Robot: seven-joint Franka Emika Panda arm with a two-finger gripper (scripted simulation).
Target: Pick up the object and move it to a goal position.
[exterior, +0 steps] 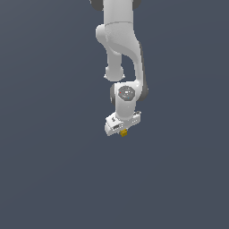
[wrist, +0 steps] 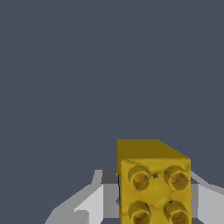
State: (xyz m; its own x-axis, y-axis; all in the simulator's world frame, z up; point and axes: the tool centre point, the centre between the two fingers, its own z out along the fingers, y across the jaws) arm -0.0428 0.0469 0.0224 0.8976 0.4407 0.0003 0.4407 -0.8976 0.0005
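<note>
My white, jointed arm (exterior: 120,44) hangs from the top of the exterior view, wrist pointing down over a plain dark grey-blue surface (exterior: 49,179). My gripper (exterior: 123,133) has its jaws closed on the small mustard-yellow studded block (exterior: 124,132), which protrudes just below the white gripper body near the centre of that view. In the wrist view the block (wrist: 154,183) fills the space between my light grey fingers (wrist: 89,205), one on each side, with four round studs facing the camera. Whether the block touches the surface below cannot be determined.
</note>
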